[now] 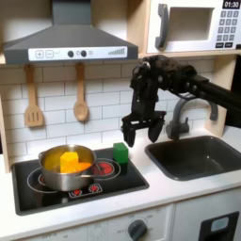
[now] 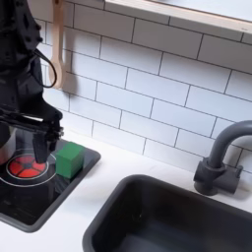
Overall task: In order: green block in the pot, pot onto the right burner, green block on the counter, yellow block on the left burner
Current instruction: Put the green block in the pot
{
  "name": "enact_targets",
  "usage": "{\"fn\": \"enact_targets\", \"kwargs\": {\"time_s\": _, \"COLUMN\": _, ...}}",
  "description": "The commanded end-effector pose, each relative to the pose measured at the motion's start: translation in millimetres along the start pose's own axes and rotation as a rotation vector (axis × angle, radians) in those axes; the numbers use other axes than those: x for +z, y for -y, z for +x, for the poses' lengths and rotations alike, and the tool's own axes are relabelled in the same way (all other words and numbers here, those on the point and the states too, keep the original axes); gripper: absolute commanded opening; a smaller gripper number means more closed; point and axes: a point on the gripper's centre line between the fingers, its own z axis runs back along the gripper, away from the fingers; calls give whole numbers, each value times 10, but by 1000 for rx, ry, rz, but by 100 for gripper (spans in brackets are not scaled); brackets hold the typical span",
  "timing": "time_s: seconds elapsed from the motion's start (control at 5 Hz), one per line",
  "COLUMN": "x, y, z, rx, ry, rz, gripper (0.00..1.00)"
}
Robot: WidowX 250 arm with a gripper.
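Where digits glow (01:30), the microwave [image 1: 193, 25] display.

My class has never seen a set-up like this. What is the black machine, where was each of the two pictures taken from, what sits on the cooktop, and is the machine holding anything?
The black machine is a robot arm ending in a gripper, a two-fingered claw. It works over a toy kitchen. The first exterior view looks at the kitchen from the front. The second exterior view is closer and looks across the sink and the tap toward the cooktop. In the first exterior view a silver pot sits on the left burner, with the yellow block inside it. The green block stands on the cooktop's right edge. The gripper hangs open near it, holding nothing. Two wooden utensils hang on the wall.
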Motion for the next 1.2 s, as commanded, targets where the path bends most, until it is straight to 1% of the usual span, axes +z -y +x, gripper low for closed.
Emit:
{"fn": "enact_targets", "kwargs": {"time_s": 0.0, "x": -68, "y": 30, "z": 210, "rx": 6, "ry": 17, "rz": -4, "gripper": 100}}
{"fn": "enact_targets", "kwargs": {"time_s": 0.2, "x": -104, "y": 107, "z": 318, "rx": -7, "ry": 23, "rz": -4, "gripper": 100}}
{"fn": "enact_targets", "kwargs": {"time_s": 0.8, "x": -244, "y": 145, "z": 650, "rx": 21, "ry": 32, "rz": -10, "gripper": 100}}
{"fn": "enact_targets", "kwargs": {"time_s": 1.0, "x": -311, "y": 129, "z": 715, "rx": 21, "ry": 27, "rz": 1, "gripper": 100}}
